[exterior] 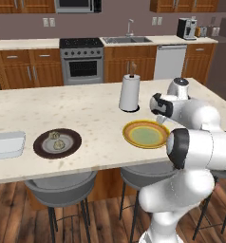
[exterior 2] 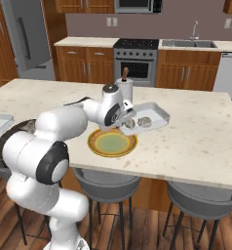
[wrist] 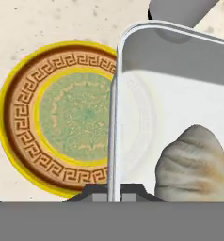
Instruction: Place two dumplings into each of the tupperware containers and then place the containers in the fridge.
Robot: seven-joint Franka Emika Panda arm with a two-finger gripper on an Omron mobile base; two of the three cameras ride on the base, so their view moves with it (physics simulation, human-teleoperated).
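Pictured on a pale kitchen island [exterior: 86,114]: two clear plastic trays, one [exterior 2: 152,117] lifted just above the counter beside the yellow plate [exterior 2: 112,142] with its edge pinched in the closed gripper [exterior 2: 126,121] and two dumplings [exterior 2: 144,121] inside, the other [exterior: 5,144] resting at the far left edge. Also counted: two more dumplings [exterior: 55,139] on one dark brown plate [exterior: 57,143], one paper towel roll [exterior: 130,92], one grey fridge [exterior 2: 28,39] back left.
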